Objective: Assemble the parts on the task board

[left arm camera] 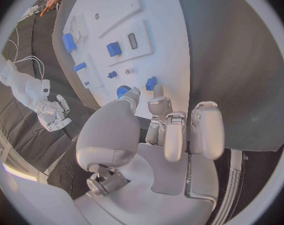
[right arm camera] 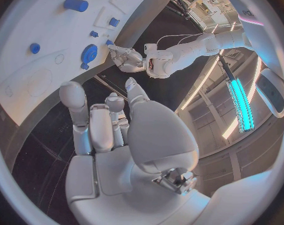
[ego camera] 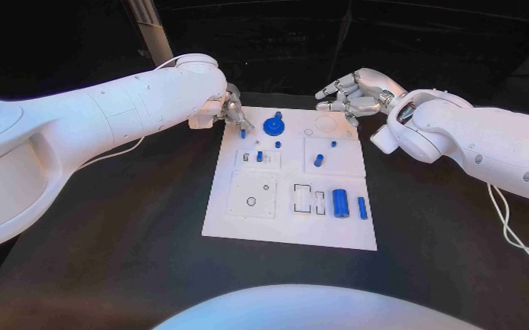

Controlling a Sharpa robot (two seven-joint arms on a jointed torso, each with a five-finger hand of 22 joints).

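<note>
The white task board [ego camera: 289, 219] lies in the middle of the table. A round blue part [ego camera: 274, 124] sits near its far edge. A small blue peg [ego camera: 244, 133] stands at the far left corner. My left hand [ego camera: 229, 108] hovers just over that corner. Its fingertips [left arm camera: 157, 92] are right beside the peg [left arm camera: 151, 83], with nothing plainly gripped. My right hand [ego camera: 353, 93] hangs above the far right corner with loosely spread fingers and holds nothing. A blue cylinder [ego camera: 341, 203] and a blue bar [ego camera: 361, 208] lie near the front right.
Several small blue pieces [ego camera: 319, 160] stand in the board's middle rows, among outlined slots and holes [ego camera: 251, 201]. Black table [ego camera: 121, 253] surrounds the board. The left arm's cable [ego camera: 121, 150] runs along the table's left side.
</note>
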